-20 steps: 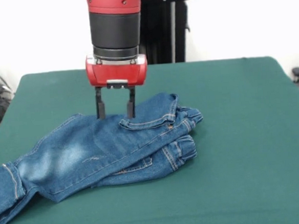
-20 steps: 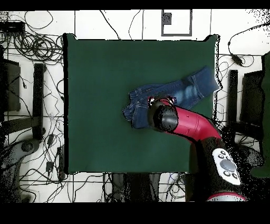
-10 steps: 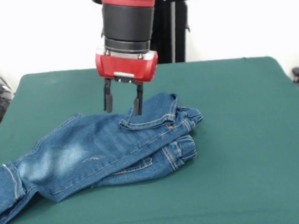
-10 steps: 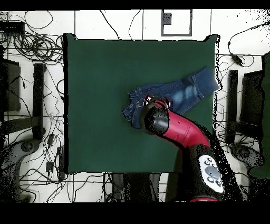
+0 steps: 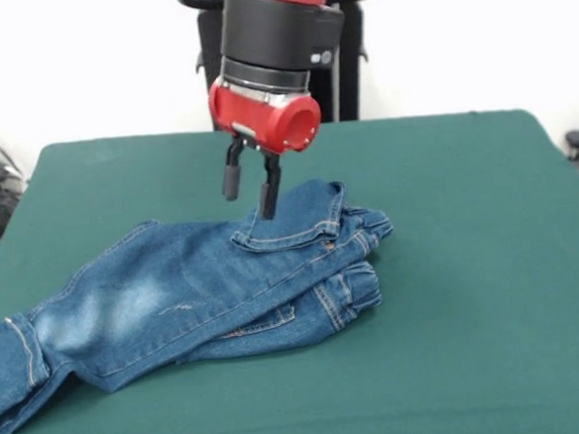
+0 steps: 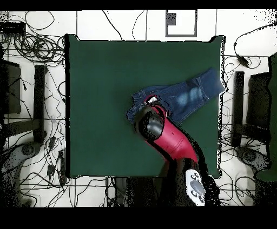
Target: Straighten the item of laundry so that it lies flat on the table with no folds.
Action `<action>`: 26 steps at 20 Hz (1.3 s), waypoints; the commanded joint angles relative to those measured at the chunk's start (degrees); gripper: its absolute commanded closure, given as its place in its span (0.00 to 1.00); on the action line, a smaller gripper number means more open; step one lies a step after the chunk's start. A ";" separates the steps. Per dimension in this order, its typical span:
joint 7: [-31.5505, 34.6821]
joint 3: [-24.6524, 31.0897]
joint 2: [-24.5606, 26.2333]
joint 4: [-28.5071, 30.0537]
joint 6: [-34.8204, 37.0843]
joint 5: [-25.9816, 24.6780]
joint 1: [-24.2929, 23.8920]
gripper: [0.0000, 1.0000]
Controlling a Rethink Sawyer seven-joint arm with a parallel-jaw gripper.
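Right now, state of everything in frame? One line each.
gripper: open, empty, tilted, above the jeans' waist end, not gripping the cloth.
jeans: crumpled, waist end folded over itself, one leg stretched toward the table edge, not flat.
table: green top, jeans lying on it.

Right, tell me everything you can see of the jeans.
The jeans are small, blue denim with faded pale patches and orange-tan stitching. They lie crumpled on the green table, waist end bunched and folded over itself, legs running towards the table's edge. The gripper hangs open just above the folded waist, apparently not holding them.
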 commanded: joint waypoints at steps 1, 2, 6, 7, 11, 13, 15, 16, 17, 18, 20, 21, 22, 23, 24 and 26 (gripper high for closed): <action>18.47 1.69 3.75 7.18 -4.27 3.74 -2.42 0.00; 19.08 2.12 3.75 7.19 -4.29 3.31 -2.82 0.00; 20.11 3.38 3.94 6.98 -4.61 1.10 -4.83 0.00; 20.08 3.36 4.10 6.82 -4.72 0.86 -4.80 0.00; 20.22 4.25 4.81 6.43 -5.62 0.87 -5.21 0.00; 20.09 4.33 5.33 5.91 -5.93 1.07 -4.98 0.00; 20.20 3.50 5.52 5.68 -5.70 1.82 -3.69 0.00; 20.32 3.11 5.51 5.66 -5.55 2.20 -3.18 0.00; 20.62 2.37 5.37 5.75 -5.16 2.84 -2.20 0.00; 20.89 1.39 5.35 5.63 -4.37 3.69 -1.09 0.00; 22.11 -0.60 5.36 5.42 -2.38 5.94 1.61 0.00; 22.69 -1.58 5.55 5.18 -1.54 7.09 2.84 0.00; 23.69 -2.05 5.75 5.09 -0.61 8.48 3.73 0.00; 24.39 -2.52 5.93 4.91 0.30 9.55 4.53 0.00; 24.68 -2.94 6.25 4.69 0.49 10.36 5.12 0.00; 24.89 -2.87 6.51 4.70 0.03 11.38 5.38 0.00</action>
